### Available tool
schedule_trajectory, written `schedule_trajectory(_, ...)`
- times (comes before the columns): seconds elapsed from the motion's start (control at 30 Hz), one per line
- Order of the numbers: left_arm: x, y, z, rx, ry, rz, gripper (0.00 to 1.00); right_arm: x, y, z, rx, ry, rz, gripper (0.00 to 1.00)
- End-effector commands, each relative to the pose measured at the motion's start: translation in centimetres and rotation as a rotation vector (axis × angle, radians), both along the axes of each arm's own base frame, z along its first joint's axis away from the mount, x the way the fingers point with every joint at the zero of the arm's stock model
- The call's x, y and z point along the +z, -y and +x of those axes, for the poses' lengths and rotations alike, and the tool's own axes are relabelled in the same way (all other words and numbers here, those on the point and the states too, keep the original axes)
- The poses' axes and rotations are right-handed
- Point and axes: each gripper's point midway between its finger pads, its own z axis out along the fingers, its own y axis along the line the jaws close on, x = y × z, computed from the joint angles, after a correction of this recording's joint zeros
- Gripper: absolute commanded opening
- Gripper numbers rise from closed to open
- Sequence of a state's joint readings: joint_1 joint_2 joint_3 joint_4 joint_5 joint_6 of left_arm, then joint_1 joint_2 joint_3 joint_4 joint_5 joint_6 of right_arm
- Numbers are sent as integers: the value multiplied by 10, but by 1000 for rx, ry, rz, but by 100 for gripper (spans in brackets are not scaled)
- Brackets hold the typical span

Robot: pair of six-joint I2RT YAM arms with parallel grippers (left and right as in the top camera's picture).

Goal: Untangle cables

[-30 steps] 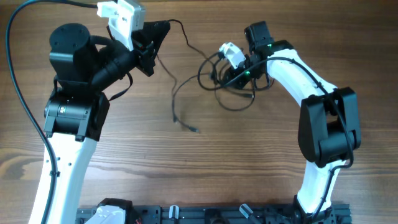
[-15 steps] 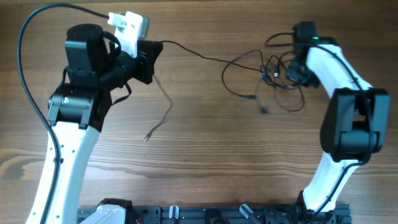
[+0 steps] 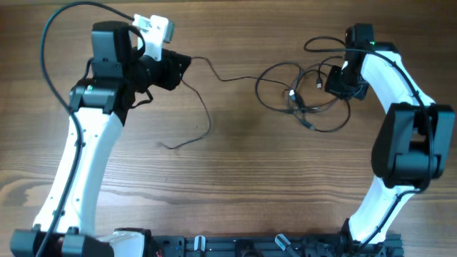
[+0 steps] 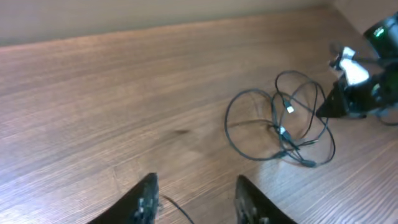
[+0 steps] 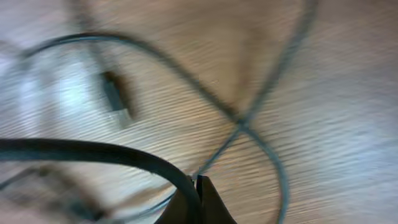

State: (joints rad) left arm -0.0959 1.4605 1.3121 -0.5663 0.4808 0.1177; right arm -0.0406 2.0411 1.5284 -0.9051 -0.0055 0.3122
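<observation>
- Partly done, by my reading; 1 long strand [image 3: 228, 78] leads out of the cables [image 3: 295, 97] leftward to the left claw [image 4: 198, 200], then curves down across the table [image 3: 235, 200] to a free end well left of the knot.
- Left to do: the rest of the cables lies right of centre as overlapping rings crossing at several spots, with a small plug [image 5: 115, 99] among them; I make out at least 3 rings (how many separate wires, I cannot tell).
- Left claw: 2 fingers spread, the thin strand between them; it passes just beside 1 finger, touching or not I cannot tell; the knotted part lies well apart from it, ahead and to the right in the wrist view.
- Right claw [image 5: 196, 186]: tips pressed together, seemingly pinching 1 thin wire of the cables that runs straight into them (view blurred, so this is a judgement); overhead, it sits at the right edge of the rings.
- Judgement: the crossings need drawing apart before this counts as finished.
</observation>
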Motion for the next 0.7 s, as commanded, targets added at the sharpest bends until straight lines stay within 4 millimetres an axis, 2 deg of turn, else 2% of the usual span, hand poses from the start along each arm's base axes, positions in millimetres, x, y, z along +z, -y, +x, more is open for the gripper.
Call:
schedule_trajectory(0.0, 7, 14, 2, -82, 16, -64, 58, 100, -41, 22, 128, 260, 196, 4)
schedule_trajectory(0.13, 8, 32, -3, -131, 16, -73, 65, 172, -63, 12, 202, 427, 302, 4)
schedule_trajectory(0.17, 10, 43, -9, -182, 25, -79, 66, 190, -67, 7, 217, 468, 319, 4)
schedule_trajectory(0.23, 14, 65, -21, -287, 38, -106, 68, 213, -72, -1, 240, 520, 340, 4)
schedule_trajectory(0.27, 13, 77, -26, -322, 37, -115, 72, 227, -76, -8, 256, 549, 355, 4)
schedule_trajectory(0.33, 6, 101, -34, -383, 23, -115, 75, 248, -84, -20, 298, 594, 392, 4)
schedule_trajectory(0.47, -8, 128, -42, -450, -5, -114, 76, 260, -85, -31, 308, 617, 387, 4)
schedule_trajectory(0.67, -29, 166, -55, -556, -49, -132, 75, 267, -93, -36, 336, 625, 434, 4)
